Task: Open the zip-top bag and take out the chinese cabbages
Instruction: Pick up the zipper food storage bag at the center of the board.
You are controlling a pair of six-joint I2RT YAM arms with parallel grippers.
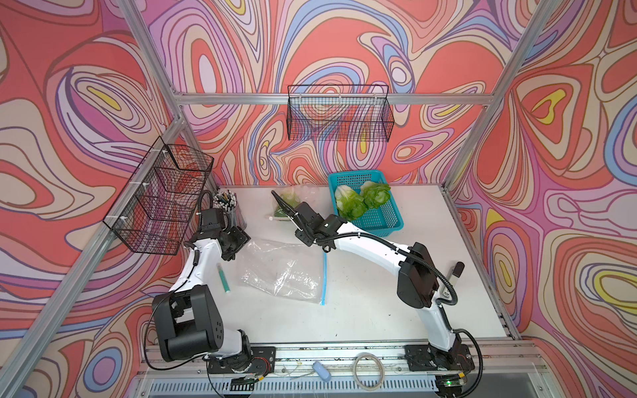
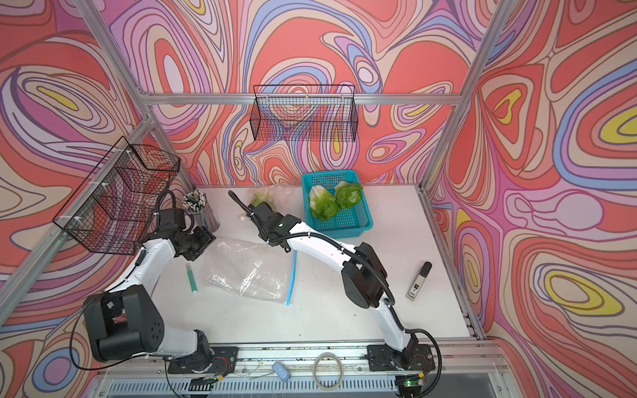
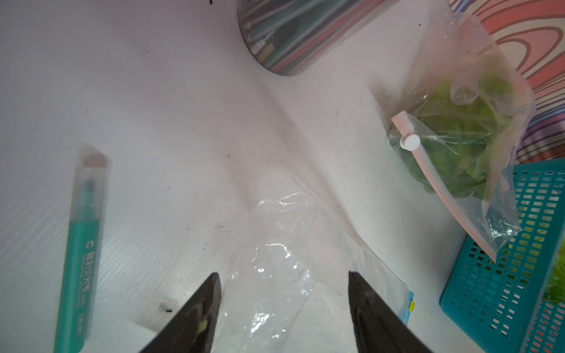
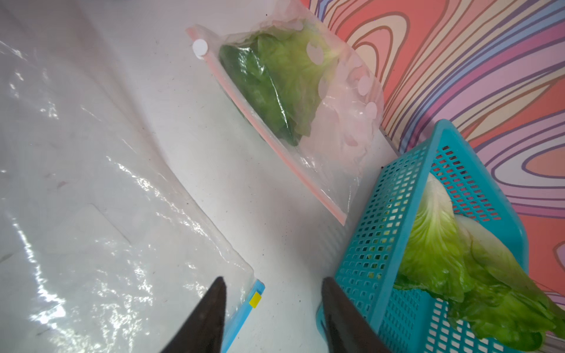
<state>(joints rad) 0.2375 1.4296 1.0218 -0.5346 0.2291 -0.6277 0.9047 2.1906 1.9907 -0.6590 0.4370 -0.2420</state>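
A zip-top bag (image 1: 287, 201) with a pink zip strip (image 4: 275, 143) lies at the back of the table with one of the chinese cabbages (image 4: 275, 82) inside it. Its white slider (image 4: 200, 48) sits at one end of the strip. Two more cabbages (image 1: 349, 205) (image 1: 377, 194) lie in the teal basket (image 1: 382, 222). My right gripper (image 4: 272, 278) hangs open and holds nothing, raised between the basket's corner and a flat bag's blue zip (image 4: 244, 308). My left gripper (image 3: 283, 273) is open over that flat, empty bag (image 1: 279, 272), holding nothing.
A green marker (image 1: 223, 278) lies left of the flat bag. A cup of pens (image 1: 227, 206) stands at the back left beside my left arm. A black-and-silver stick (image 1: 455, 272) lies at the right. Wire baskets (image 1: 162, 196) (image 1: 339, 113) hang on the walls.
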